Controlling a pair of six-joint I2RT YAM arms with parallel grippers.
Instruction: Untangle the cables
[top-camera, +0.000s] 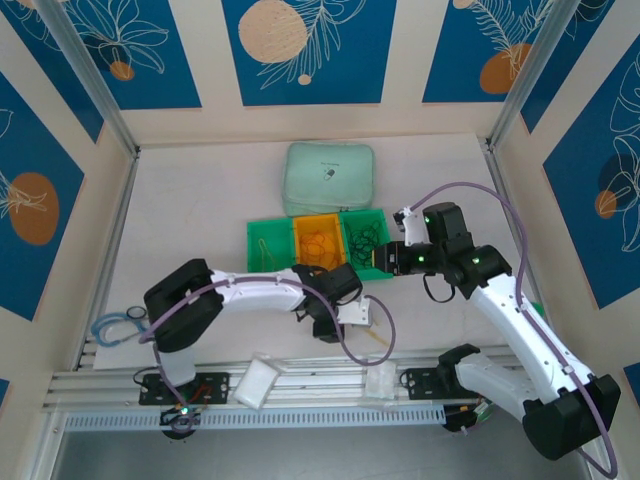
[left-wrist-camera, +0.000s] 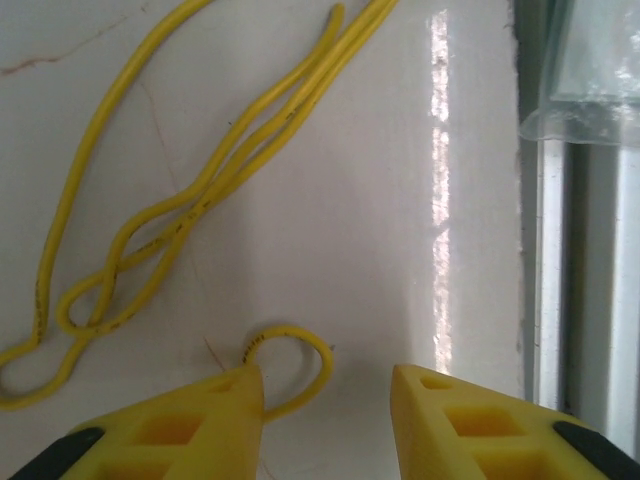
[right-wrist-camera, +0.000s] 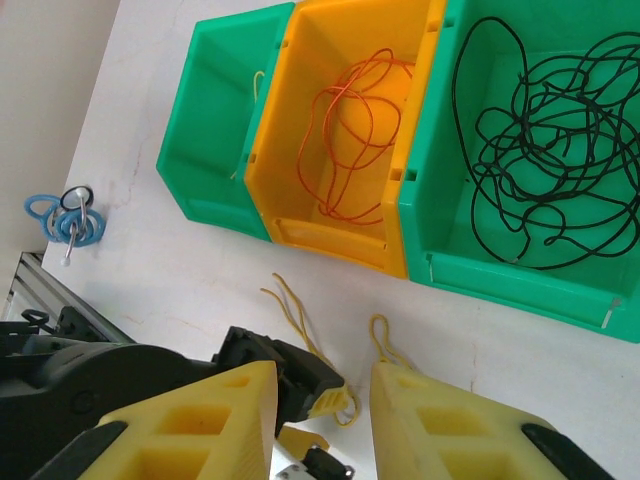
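The left gripper (left-wrist-camera: 325, 385) is spread over the glossy white table (left-wrist-camera: 400, 200) with nothing held between its 2 yellow fingers (left-wrist-camera: 200, 410). A small loop of the thin yellow cables (left-wrist-camera: 197, 200) touches one finger, the rest lying slack just beyond. The right gripper (right-wrist-camera: 322, 375) hangs spread and empty near 3 plastic bins. The left green bin (right-wrist-camera: 215, 120) holds 1 yellow strand, the orange bin (right-wrist-camera: 300, 220) wiry orange cables (right-wrist-camera: 350, 140), and the right green bin (right-wrist-camera: 500, 280) tangled black cables (right-wrist-camera: 540, 130).
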